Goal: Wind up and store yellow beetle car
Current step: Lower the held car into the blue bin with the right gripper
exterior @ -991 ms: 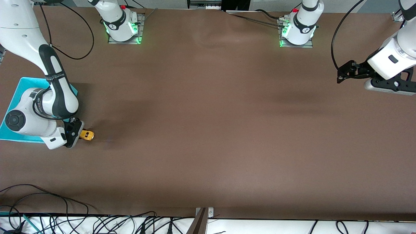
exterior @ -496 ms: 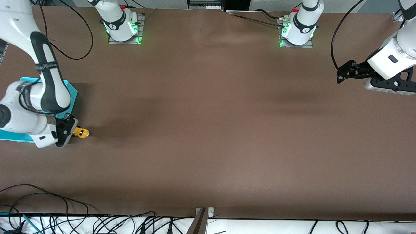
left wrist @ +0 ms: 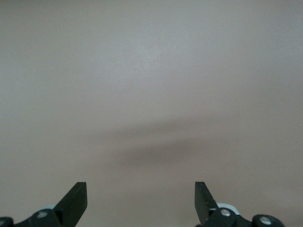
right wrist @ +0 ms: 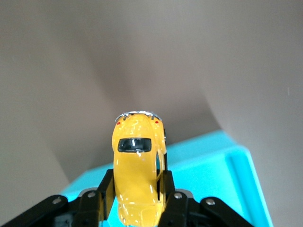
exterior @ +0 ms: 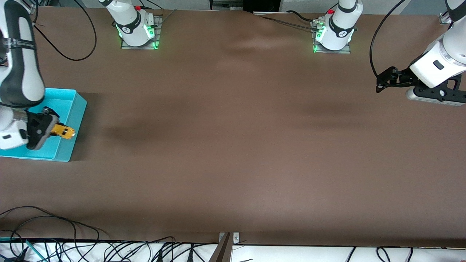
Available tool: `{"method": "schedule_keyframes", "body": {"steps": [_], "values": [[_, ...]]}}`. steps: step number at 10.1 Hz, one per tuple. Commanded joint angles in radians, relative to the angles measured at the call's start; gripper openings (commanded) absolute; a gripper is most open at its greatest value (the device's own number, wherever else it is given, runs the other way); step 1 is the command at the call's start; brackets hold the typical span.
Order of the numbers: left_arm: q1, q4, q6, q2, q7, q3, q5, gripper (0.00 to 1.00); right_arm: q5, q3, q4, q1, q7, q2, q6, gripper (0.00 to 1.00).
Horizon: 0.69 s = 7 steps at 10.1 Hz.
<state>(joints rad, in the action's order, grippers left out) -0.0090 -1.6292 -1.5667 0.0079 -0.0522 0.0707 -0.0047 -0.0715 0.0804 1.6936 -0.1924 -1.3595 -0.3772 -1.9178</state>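
Note:
The yellow beetle car (exterior: 63,131) is held in my right gripper (exterior: 54,129), which is shut on its sides and holds it in the air over the turquoise bin (exterior: 74,105) at the right arm's end of the table. In the right wrist view the car (right wrist: 138,163) sticks out between the fingers (right wrist: 107,191), with the bin (right wrist: 232,175) below it. My left gripper (exterior: 380,82) is open and empty, raised over bare table at the left arm's end; its fingertips (left wrist: 75,196) show in the left wrist view over plain brown surface.
The brown table (exterior: 233,145) spreads between the two arms. The arm bases (exterior: 136,29) stand along the table edge farthest from the front camera. Cables (exterior: 54,225) lie along the edge nearest the camera.
My right gripper has lifted the car off the table and carried it toward the right arm's end, from beside the bin to over it. The left arm has barely moved.

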Motion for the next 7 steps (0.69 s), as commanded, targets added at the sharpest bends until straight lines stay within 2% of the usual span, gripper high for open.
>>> {"method": "schedule_keyframes", "body": {"steps": [1,3,5,7], "values": [[0.001,-0.003,0.005,-0.014,-0.003,0.003,0.014,1.0,0.009,0.09,0.031,-0.018,-0.088,-0.003,-0.039,0.0],[0.003,-0.003,0.005,-0.014,-0.005,0.001,0.014,1.0,0.015,0.091,0.055,-0.082,-0.133,-0.064,-0.145,0.0],[0.003,-0.003,0.007,-0.014,-0.006,0.001,0.014,1.0,0.065,0.093,0.147,-0.104,-0.185,-0.075,-0.289,0.0],[-0.002,-0.003,0.007,-0.014,-0.005,0.003,0.014,1.0,0.067,0.093,0.163,-0.125,-0.194,-0.115,-0.325,0.0]]}}
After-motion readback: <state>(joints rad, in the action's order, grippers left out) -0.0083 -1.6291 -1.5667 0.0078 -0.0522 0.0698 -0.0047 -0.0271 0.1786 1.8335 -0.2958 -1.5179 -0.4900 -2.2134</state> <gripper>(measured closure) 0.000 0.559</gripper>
